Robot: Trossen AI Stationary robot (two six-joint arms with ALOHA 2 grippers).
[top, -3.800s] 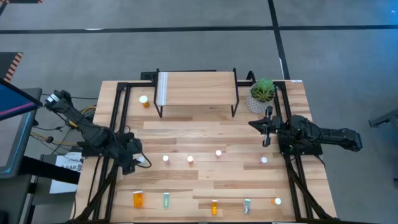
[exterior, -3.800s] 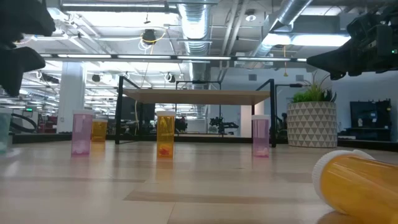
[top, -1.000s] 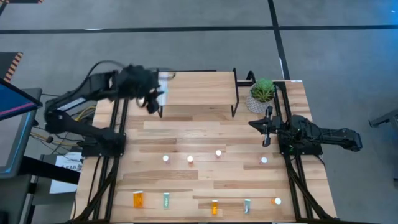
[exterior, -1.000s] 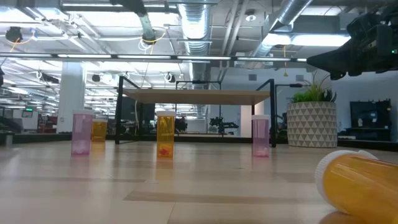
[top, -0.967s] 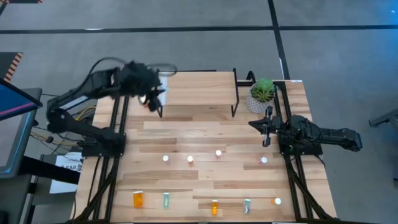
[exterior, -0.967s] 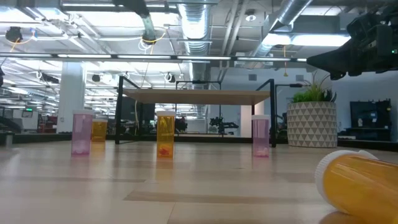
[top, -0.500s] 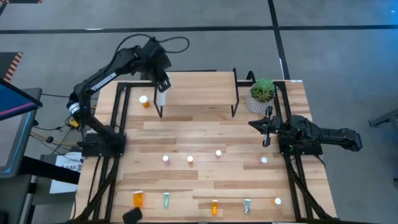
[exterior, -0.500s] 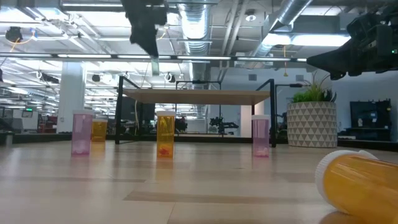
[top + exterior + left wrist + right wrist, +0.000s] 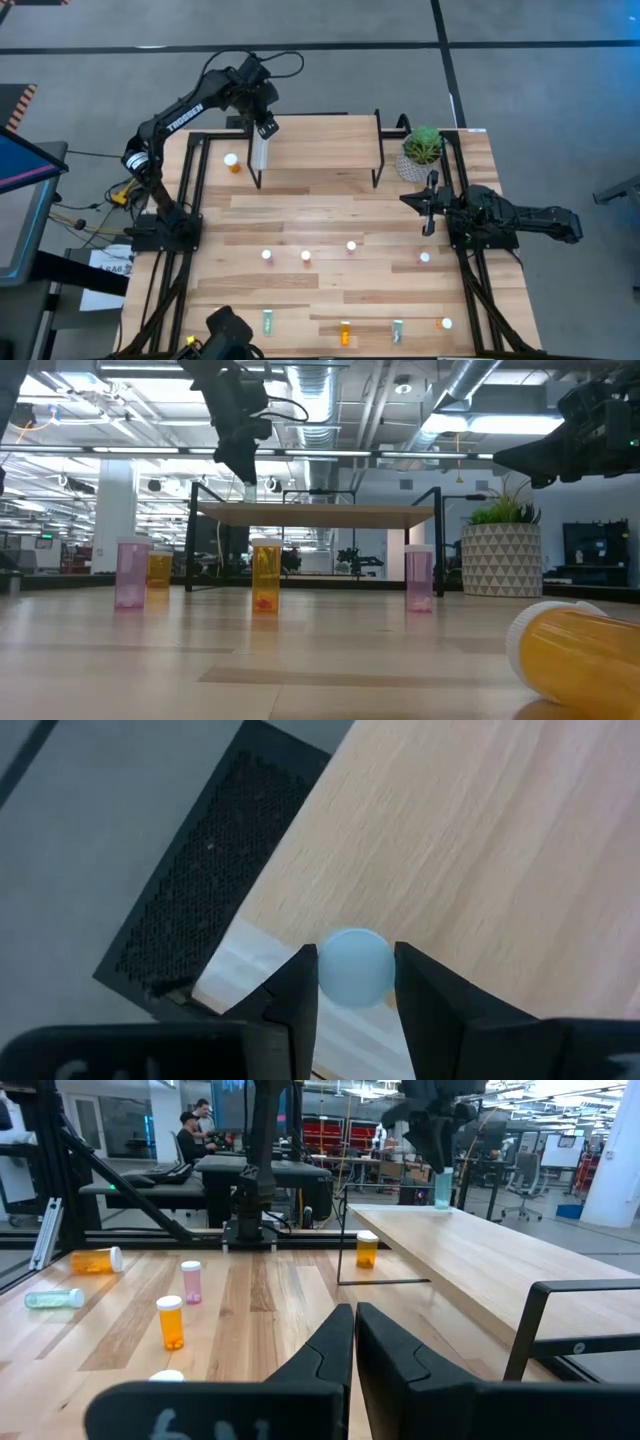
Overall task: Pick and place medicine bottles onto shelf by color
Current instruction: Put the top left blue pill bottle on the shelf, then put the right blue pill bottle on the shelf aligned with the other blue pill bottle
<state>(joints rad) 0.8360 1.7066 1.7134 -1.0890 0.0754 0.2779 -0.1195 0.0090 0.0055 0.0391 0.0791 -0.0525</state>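
High: left hand (image 9: 262, 130) over shelf (image 9: 330, 140) left end, pinching bottle (image 9: 260, 152). Right hand (image 9: 428, 205) parked near plant (image 9: 422, 146), pressed together.

Low: left hand above shelf edge.

Left wrist: fingers (image 9: 298, 990) clamped on white cap (image 9: 355, 967); hold by cap.

Right wrist: bottle looks pale green, translucent, upright, maybe touching shelf. Likely light, stiff, smooth plastic, slippery.

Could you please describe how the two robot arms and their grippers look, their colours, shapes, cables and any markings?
Both arms are black, built of jointed tubular links on black frame rails. The left arm carries white lettering along one link, a white ring near its elbow, and a black cable looping above its wrist. The left gripper and the right gripper each have two flat, dark, tapering fingers. The right arm shows no visible markings.
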